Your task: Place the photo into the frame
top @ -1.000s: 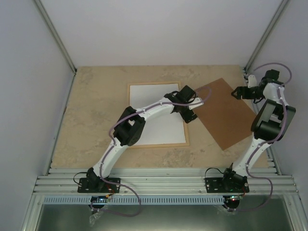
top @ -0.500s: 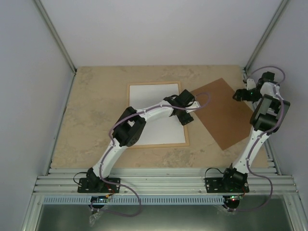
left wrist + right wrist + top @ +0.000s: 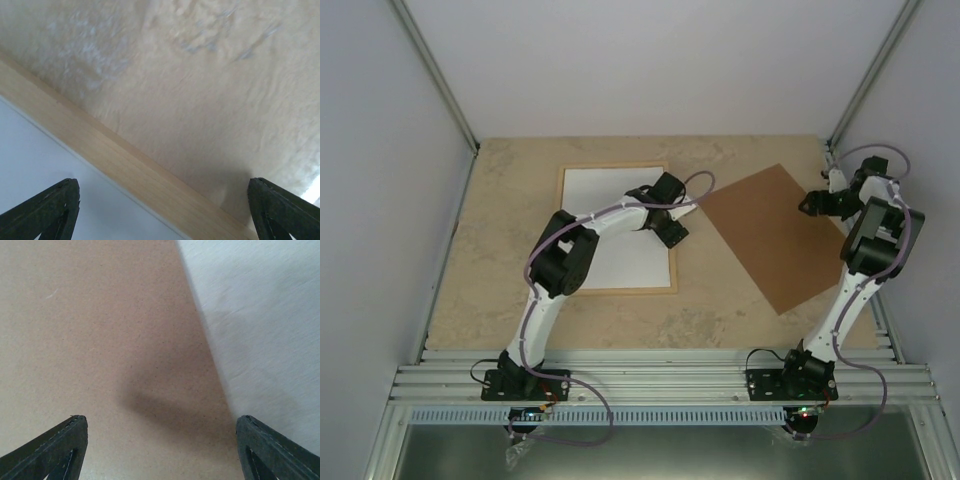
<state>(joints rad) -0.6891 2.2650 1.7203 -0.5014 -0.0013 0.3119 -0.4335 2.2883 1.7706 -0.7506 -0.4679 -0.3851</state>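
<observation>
Top external view: one bench [image 3: 500, 290] of pale mottled stone carries everything. On its left-centre lies one frame [image 3: 630, 291] of light wood, flat, and inside its border lies one photo [image 3: 625, 262], plain white back upward, so the printed side cannot be seen. The white sheet fills the opening on every side that the arm does not cover, which suggests that the main step, placing the photo within the frame, is done. Whether it sits fully flush against the pane cannot be told. To the right, near the frame but apart from it, lies one brown backing board [image 3: 770, 240], turned at an angle on the bench; if closing the frame counts as part of the job, setting this board over the photo is what remains. Two arms rise from the near edge. The left arm reaches across the photo, and its left end effector [image 3: 670, 228] hovers over the frame's right edge. In the left wrist view its fingers stand wide apart and hold nothing, with the white sheet, the wooden strip and bare bench beneath. The right end effector [image 3: 813, 204] hangs over the far right part of the board. In the right wrist view its fingers are likewise spread and empty, above the board's edge.
</observation>
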